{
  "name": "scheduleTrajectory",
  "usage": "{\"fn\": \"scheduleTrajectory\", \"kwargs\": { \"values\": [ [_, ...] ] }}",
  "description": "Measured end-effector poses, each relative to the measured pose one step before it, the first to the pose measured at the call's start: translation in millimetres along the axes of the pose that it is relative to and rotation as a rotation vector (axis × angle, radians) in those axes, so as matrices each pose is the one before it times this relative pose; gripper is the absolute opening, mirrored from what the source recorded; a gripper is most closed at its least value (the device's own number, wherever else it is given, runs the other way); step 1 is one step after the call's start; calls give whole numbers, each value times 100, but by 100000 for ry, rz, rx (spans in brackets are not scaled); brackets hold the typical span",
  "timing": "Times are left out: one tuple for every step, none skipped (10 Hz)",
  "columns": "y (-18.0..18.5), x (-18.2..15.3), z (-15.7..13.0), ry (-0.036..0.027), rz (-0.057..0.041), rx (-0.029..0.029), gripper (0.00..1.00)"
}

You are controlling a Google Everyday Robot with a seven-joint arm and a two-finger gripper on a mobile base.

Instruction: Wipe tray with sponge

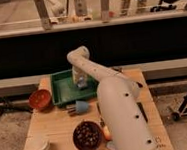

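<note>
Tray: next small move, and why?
Probably sweep the sponge across the tray floor toward the orange-brown bowl side: the gripper is down inside the tray near its far wall, sponge at its tip, and bare green floor lies that way.

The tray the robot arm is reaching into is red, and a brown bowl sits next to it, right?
No, the tray is green, not red; the camera view shows it. The rest holds: the end effector is down inside the tray, and the brown bowl sits next to it.
</note>
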Motion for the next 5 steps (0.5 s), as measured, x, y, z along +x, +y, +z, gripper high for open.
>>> {"fn": "scheduleTrajectory", "kwargs": {
  "values": [
    [-1466,435,118,174,-2387,1102,0],
    [-1341,184,57,80,-2580,1059,0],
    [-1560,-45,-67,174,-3460,1042,0],
    [-2520,-710,-233,224,-6099,1458,0],
    [-884,-675,-281,313,-3788,-401,0]
  ]
}}
